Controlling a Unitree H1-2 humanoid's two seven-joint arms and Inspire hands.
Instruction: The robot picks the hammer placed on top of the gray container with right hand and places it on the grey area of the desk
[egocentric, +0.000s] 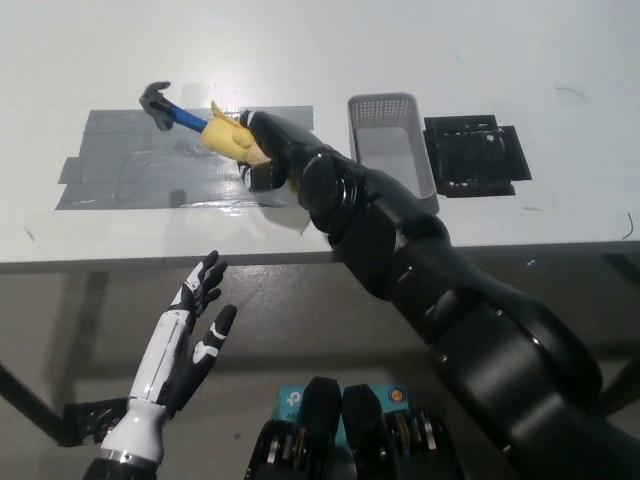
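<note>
Head view: the black right hand (262, 152) wraps its fingers around the yellow grip of the hammer (192, 122), holding it above the grey taped area (150, 165) of the white desk (320, 50). The dark hammer head points to the upper left, with the blue shaft between head and grip. A gray container (392, 135) sits just beside a black mat (478, 155). Below the desk edge, the white left hand (185, 345) rests with fingers spread, holding nothing.
</note>
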